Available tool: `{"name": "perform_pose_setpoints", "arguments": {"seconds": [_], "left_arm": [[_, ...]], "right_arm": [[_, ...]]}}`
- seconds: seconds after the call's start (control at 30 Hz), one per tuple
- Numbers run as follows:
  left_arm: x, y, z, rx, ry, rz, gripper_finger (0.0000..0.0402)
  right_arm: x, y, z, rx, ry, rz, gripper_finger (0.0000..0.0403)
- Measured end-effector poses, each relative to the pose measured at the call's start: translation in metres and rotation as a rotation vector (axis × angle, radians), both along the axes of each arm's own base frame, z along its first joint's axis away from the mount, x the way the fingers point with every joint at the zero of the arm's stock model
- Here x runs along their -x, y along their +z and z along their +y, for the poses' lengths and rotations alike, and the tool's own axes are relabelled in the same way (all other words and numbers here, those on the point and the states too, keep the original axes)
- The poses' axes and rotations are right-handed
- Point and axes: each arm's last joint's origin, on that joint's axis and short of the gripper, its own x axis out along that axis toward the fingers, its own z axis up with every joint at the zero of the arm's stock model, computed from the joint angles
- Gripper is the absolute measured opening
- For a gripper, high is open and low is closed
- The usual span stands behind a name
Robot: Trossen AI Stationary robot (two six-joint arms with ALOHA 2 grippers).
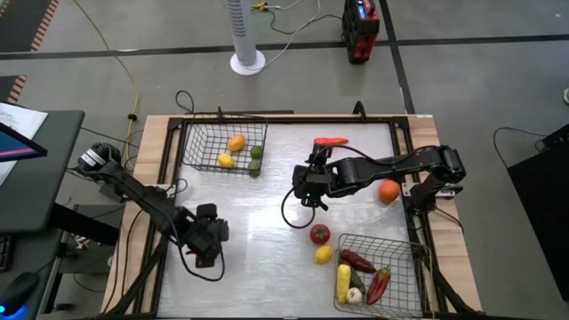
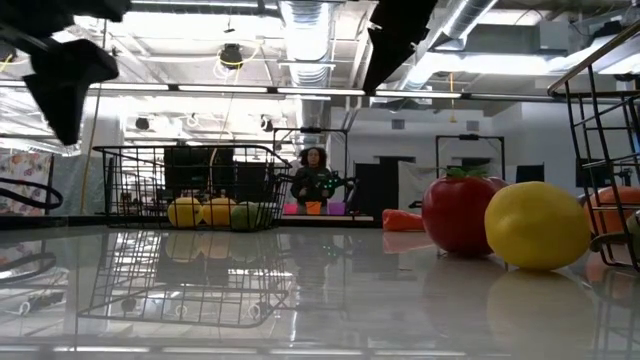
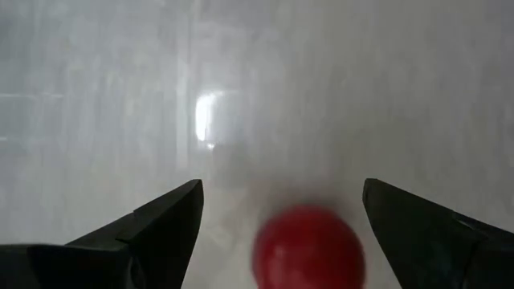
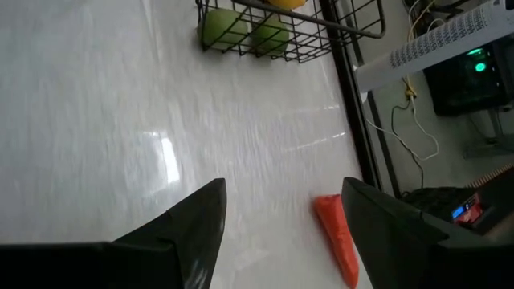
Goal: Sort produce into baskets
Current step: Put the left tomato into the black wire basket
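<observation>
My left gripper (image 1: 206,242) is open near the table's near left. In the left wrist view (image 3: 281,189) a round red fruit (image 3: 309,249) sits between its spread fingers, untouched; in the high view the gripper hides it. My right gripper (image 1: 311,185) is open and empty above mid-table (image 4: 283,185). The far-left basket (image 1: 222,147) holds orange, yellow and green round fruits. The near-right basket (image 1: 378,271) holds long yellow, red and green pieces and a white garlic. A tomato (image 1: 319,234), a lemon (image 1: 324,254), an orange (image 1: 388,190) and a long orange-red piece (image 1: 331,140) lie loose on the table.
The low view shows the tomato (image 2: 460,213) and lemon (image 2: 537,225) close up, and the right basket's wires (image 2: 600,130) at the edge. A person (image 2: 313,180) stands far behind the table. Dark rails (image 1: 404,142) frame the tabletop. Cables lie at its left edge.
</observation>
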Motion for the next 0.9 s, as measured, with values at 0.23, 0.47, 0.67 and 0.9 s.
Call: {"name": "perform_pose_setpoints", "arguments": {"seconds": [0.23,0.47,0.67,0.9], "left_arm": [[0.008,-0.001,-0.011,0.019,-0.003,0.001,0.033],[0.025,-0.025,-0.01,-0.007,0.039,0.07,0.0342],[0.025,-0.03,-0.012,0.007,0.042,0.055,0.0354],[0.029,-0.043,-0.011,0.07,0.07,0.092,0.0372]], "right_arm": [[0.0,0.0,0.0,-0.004,-0.005,-0.005,0.0274],[0.004,-0.015,0.002,-0.003,-0.003,0.02,0.0274],[0.011,-0.043,-0.002,-0.031,-0.034,0.055,0.0274],[0.012,-0.05,-0.001,-0.053,-0.028,0.022,0.0274]]}}
